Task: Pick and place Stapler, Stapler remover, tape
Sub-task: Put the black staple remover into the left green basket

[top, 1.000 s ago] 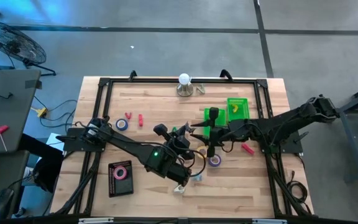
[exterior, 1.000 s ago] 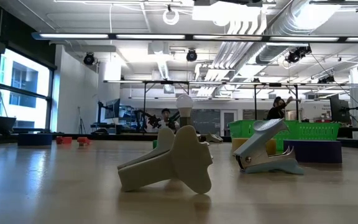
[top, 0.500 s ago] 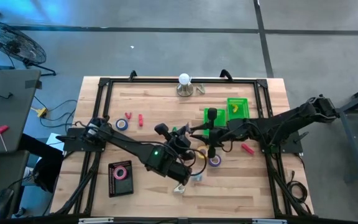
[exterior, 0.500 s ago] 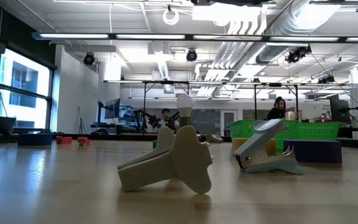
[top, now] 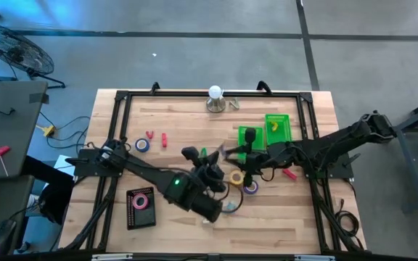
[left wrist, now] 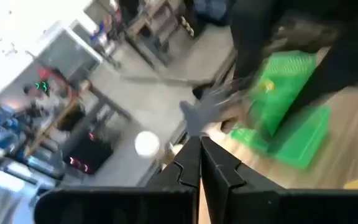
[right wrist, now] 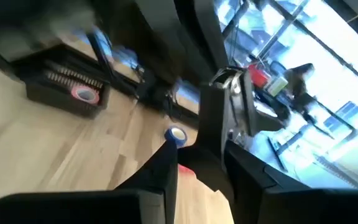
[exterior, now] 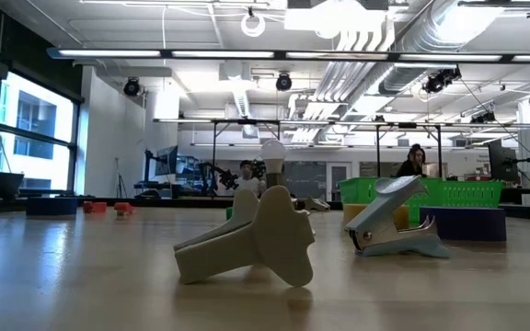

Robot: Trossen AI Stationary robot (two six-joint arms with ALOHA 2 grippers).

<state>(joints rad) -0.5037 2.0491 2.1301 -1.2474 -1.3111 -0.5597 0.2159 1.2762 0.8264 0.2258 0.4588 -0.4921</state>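
wooden table [top: 173, 119], green bins [top: 276, 128], tape [top: 142, 145]

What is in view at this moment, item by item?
table: one, light wood, under both arms
light bulb: one, white, on a base at the far edge
green bins: two, far right of centre, second beside the first
tape: four rolls; blue on the left, pink in the tray, yellow and purple at centre
black tray: one, near left
staple removers: two, beige and grey-blue, near edge
stapler: one, black, in the right end effector
people: two, in the room behind
left end effector: shut, empty, mid-table
right end effector: shut on the stapler, near the bins
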